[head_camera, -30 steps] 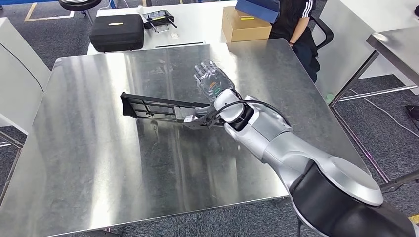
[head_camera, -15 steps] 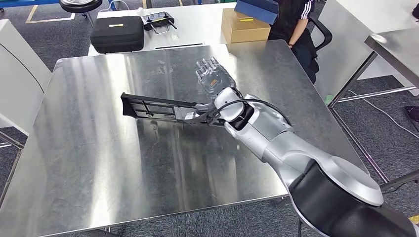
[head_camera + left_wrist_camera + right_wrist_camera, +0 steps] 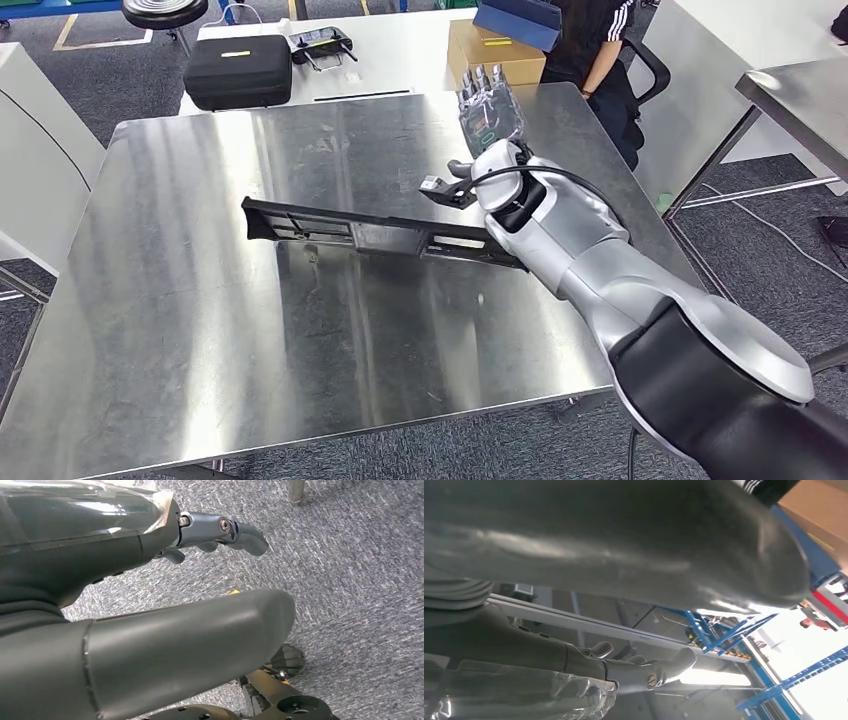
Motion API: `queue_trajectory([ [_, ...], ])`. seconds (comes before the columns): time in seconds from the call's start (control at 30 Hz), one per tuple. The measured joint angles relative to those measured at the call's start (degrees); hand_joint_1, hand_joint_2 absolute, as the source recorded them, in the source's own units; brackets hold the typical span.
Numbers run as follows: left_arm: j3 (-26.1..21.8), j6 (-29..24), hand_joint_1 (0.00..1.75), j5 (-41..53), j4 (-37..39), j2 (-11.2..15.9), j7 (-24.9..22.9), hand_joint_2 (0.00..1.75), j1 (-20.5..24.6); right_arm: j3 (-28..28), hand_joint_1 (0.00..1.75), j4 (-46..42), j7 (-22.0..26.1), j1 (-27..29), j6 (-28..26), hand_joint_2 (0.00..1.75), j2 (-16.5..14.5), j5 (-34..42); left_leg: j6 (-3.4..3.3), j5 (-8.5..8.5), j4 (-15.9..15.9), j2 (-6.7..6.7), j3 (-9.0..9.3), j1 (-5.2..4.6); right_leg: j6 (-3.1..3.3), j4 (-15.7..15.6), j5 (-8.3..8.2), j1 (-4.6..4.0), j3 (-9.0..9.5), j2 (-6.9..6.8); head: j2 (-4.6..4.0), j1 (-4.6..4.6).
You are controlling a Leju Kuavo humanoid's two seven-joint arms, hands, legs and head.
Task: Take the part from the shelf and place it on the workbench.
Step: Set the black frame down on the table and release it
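The long flat black slotted plastic part (image 3: 375, 234) stands tilted on a long edge on the shiny steel worktop (image 3: 200, 340), its long axis running leftward from under the right forearm, while the right hand (image 3: 490, 110), fingers spread and holding nothing, is raised clear beyond its near end.
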State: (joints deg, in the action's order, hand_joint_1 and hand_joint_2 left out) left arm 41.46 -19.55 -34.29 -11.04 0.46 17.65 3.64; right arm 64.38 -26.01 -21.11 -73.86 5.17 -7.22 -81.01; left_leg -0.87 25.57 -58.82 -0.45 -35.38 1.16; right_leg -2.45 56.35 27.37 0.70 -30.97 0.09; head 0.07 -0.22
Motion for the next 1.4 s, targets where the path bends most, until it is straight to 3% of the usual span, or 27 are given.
queue_trajectory([
  [0.4,0.29,0.03,0.00,0.26,-0.09,0.01,-0.06,0.00,0.36,-5.24,0.00,0.12,-0.44,-2.32,-4.82,0.00,0.81,-0.62,0.00,0.00,0.00,0.00,0.17,0.00,0.00,0.01,0.00,0.00,0.20,0.00,0.00,0.00],
  [0.5,0.31,0.05,0.00,0.26,-0.11,0.01,-0.33,0.00,0.36,-8.96,0.00,-0.74,1.92,-1.53,-7.95,0.00,0.44,7.39,0.00,0.00,0.01,0.00,0.20,0.00,0.00,0.01,0.00,-0.01,0.26,0.00,0.00,0.01],
  [0.6,0.34,0.09,0.00,0.26,-0.14,0.02,-0.48,0.00,0.40,-16.89,0.00,-4.31,6.92,1.39,-11.30,0.00,-0.81,18.99,0.00,0.00,0.01,0.03,0.26,0.00,0.00,0.01,0.00,-0.01,0.27,0.04,0.00,-0.01],
  [0.77,0.37,0.09,0.00,0.26,-0.24,0.01,-0.87,0.00,0.41,-24.64,0.00,-10.70,9.06,4.52,-11.93,0.00,-2.11,23.79,0.00,0.00,0.03,-0.06,0.26,0.05,0.01,0.01,0.03,-0.05,0.29,-0.04,0.00,0.01],
  [0.87,0.39,0.10,0.00,0.28,-0.25,0.03,-0.83,0.00,0.43,-28.72,0.00,-16.71,14.26,8.05,-12.01,0.00,-2.22,34.70,0.00,0.00,0.04,0.00,0.28,0.04,0.02,0.01,0.03,-0.05,0.29,0.00,0.00,0.01],
  [1.03,0.42,0.08,0.00,0.30,-0.26,0.07,-0.44,0.00,0.35,-33.84,0.00,-32.98,21.81,17.75,-11.05,0.00,-1.45,62.43,0.01,0.01,0.04,-0.09,0.29,0.02,0.02,-0.01,0.04,-0.03,0.28,-0.06,0.00,0.01],
  [1.27,0.33,-0.16,0.00,-1.18,-0.24,0.15,1.66,0.00,-0.08,-32.38,0.00,-53.53,27.24,29.46,-6.68,0.00,0.80,94.22,0.03,0.06,0.05,-0.02,0.29,0.02,0.03,-0.01,0.05,-0.04,0.26,-0.02,0.00,0.01],
  [1.4,0.14,-0.08,0.00,-2.21,-0.24,0.15,2.71,0.00,-0.62,-29.02,0.00,-62.85,30.71,35.27,-1.70,0.00,2.27,103.56,0.04,0.08,0.06,-0.02,0.29,0.04,0.04,-0.02,0.07,-0.05,0.25,-0.02,0.00,0.00],
])
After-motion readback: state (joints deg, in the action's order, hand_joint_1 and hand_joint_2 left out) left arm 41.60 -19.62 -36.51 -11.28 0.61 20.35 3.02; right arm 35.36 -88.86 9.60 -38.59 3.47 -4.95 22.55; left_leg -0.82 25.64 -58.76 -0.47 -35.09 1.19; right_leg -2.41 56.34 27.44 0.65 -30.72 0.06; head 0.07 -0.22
